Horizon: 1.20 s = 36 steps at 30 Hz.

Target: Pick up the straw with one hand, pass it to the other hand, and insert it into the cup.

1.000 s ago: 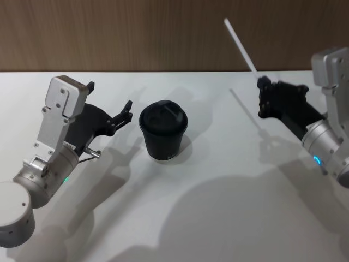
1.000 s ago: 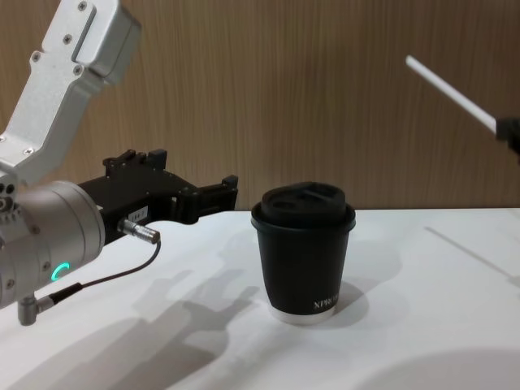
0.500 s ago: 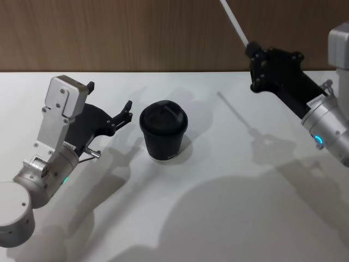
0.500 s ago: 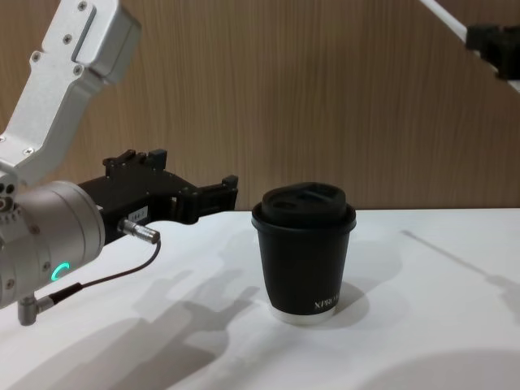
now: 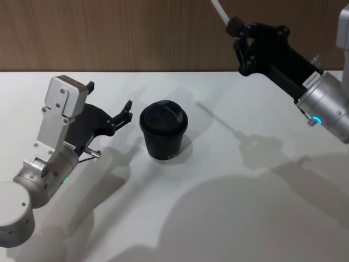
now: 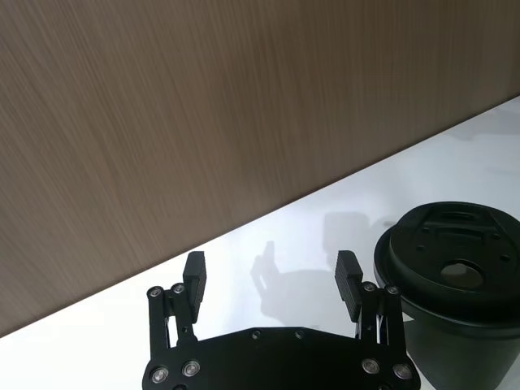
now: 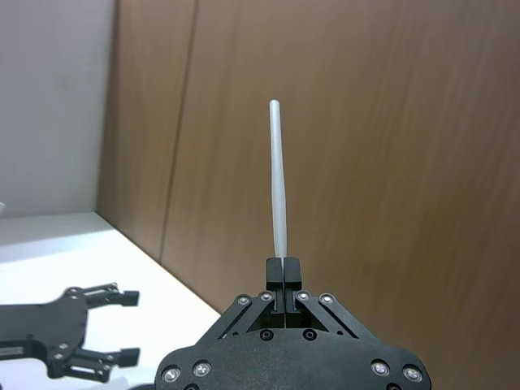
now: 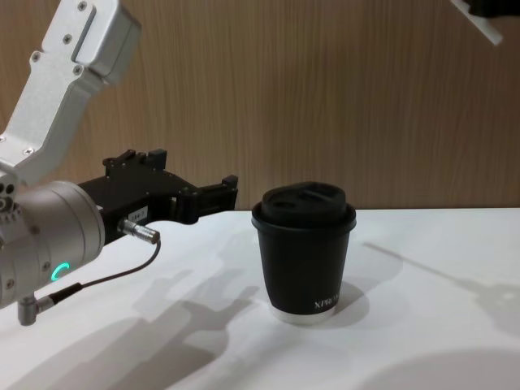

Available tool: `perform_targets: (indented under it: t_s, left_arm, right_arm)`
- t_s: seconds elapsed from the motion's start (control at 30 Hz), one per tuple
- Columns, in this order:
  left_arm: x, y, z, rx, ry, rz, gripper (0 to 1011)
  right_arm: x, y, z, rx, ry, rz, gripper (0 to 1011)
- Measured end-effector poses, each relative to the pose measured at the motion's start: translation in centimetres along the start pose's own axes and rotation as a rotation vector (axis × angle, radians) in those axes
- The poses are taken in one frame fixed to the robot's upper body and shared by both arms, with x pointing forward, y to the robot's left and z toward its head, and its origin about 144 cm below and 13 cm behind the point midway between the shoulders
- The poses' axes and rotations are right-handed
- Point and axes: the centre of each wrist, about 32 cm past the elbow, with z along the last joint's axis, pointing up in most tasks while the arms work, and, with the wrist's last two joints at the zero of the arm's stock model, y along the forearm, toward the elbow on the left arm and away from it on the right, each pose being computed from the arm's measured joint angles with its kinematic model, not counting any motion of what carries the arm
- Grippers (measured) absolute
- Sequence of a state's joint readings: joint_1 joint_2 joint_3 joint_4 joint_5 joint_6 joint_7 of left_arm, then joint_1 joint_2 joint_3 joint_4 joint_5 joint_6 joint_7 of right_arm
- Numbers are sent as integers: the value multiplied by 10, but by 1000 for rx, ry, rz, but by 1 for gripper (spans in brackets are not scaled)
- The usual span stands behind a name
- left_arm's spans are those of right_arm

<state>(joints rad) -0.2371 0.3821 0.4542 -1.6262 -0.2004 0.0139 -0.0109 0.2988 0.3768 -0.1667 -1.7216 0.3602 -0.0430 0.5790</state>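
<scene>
Pinching the straw [image 7: 277, 179] by one end in the pressed-together right gripper [image 7: 282, 265], high above the worktop [image 5: 218, 207] and right of the cup [image 5: 163, 131], likely readying a handover toward the spread left gripper [image 6: 271, 266] hovering just beside that cup.

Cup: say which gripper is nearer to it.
Left. The left gripper sits open just beside the cup; the right gripper, shut on the straw, is raised off to its right.
</scene>
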Motion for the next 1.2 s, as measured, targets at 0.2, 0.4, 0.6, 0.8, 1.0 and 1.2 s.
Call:
perform_targets:
  t_s: [0.2,0.4,0.6,0.8,1.0,1.2]
  left_arm:
    - [0,0,0,0,0,0,1003]
    - [0,0,0,0,0,0,1003]
    - [0,0,0,0,0,0,1003]
    - [0,0,0,0,0,0,1003]
    - [1,1,1,-2,10,-3,1003]
    - [6,3,3,-24,57,-27,1003]
  right_arm:
    - [11,11,1,35,4,81,10]
    - [25,26,0,66,15,175,10]
    - [37,42,-2,86,32,262,10]
    - [44,53,-5,86,48,304,10]
    - [47,60,-7,83,57,324,10]
    - [50,65,-9,80,64,339,10]
